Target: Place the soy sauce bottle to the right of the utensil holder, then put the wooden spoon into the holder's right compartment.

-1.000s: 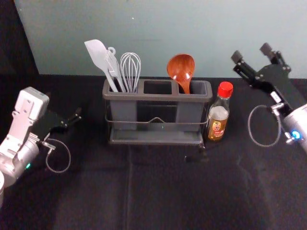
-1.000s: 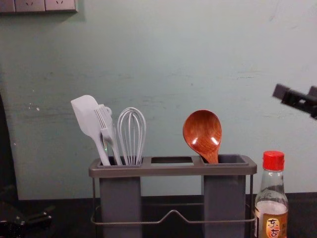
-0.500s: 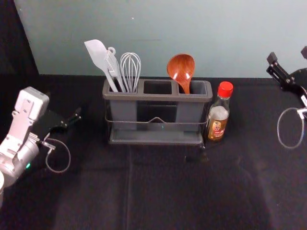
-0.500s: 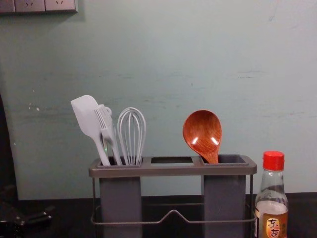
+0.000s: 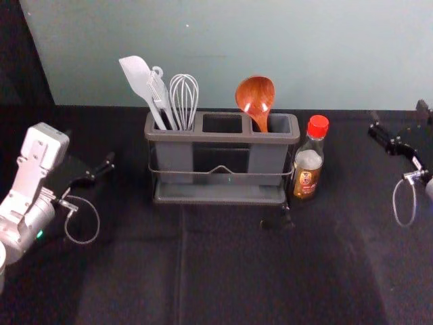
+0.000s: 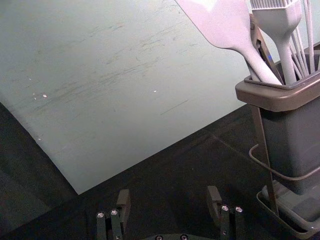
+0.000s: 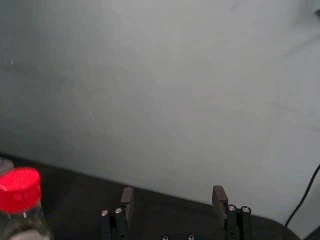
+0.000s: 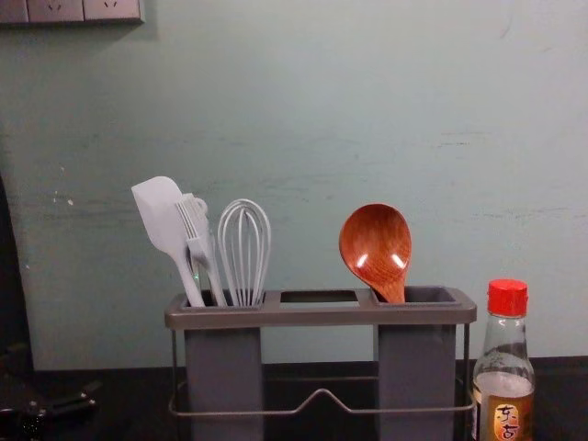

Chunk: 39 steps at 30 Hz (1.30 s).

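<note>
The wooden spoon point(image 5: 256, 98) stands bowl-up in the right compartment of the grey utensil holder point(image 5: 220, 200). Just right of the holder the soy sauce bottle point(image 5: 308, 162) stands upright with its red cap on. My right gripper point(image 5: 400, 116) is at the right edge, well clear of the bottle; in the right wrist view the right gripper point(image 7: 172, 202) is open and empty. My left gripper point(image 5: 108, 166) stays parked left of the holder, and in the left wrist view the left gripper point(image 6: 169, 202) is open with nothing between its fingers.
A white spatula point(image 8: 163, 216), a brush point(image 8: 197, 234) and a whisk point(image 8: 244, 248) stand in the holder's left compartment. Behind the black-covered table point(image 5: 237, 271) rises a pale green wall point(image 5: 203, 40).
My right gripper has moved farther right, away from the bottle, and then lower, leaving the chest view. The bottle, spoon, holder and left arm have stayed in place.
</note>
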Motion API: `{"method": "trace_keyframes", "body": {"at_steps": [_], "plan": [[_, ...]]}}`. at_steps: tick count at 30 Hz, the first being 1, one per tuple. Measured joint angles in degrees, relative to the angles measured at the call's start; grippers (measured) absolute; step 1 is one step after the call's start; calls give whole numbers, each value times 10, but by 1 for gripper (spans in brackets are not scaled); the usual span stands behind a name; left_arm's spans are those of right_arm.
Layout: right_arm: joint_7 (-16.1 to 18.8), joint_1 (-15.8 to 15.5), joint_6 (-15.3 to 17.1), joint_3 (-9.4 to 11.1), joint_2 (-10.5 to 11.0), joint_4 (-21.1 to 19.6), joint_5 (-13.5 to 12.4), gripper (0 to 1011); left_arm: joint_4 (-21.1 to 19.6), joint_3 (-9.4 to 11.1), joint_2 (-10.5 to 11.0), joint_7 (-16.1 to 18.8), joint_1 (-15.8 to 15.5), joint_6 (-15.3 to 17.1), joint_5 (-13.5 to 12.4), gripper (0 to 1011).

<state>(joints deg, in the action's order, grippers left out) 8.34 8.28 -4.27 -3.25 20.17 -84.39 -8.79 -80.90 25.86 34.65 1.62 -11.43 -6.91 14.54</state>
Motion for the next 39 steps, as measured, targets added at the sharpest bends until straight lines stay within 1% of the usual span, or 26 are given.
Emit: {"method": "trace_keyframes", "body": {"at_steps": [3, 4, 11, 16, 25, 29, 39], "plan": [[-2, 7, 16, -6, -1, 12, 18, 1003, 0, 0, 0, 0, 0, 0, 0, 1005], [-2, 9, 17, -8, -2, 16, 22, 1002, 0, 0, 0, 0, 0, 0, 0, 1005], [-1, 25, 18, -18, -9, 51, 55, 1002, 0, 0, 0, 0, 0, 0, 0, 1005], [-1, 28, 11, -20, -13, 68, 72, 1003, 0, 0, 0, 0, 0, 0, 0, 1005], [-1, 27, -3, -12, -24, 85, 82, 1002, 0, 0, 0, 0, 0, 0, 0, 1005], [0, 26, -14, -3, -33, 87, 82, 1003, 0, 0, 0, 0, 0, 0, 0, 1005], [2, 26, -13, -5, -31, 88, 82, 1002, 0, 0, 0, 0, 0, 0, 0, 1005]]}}
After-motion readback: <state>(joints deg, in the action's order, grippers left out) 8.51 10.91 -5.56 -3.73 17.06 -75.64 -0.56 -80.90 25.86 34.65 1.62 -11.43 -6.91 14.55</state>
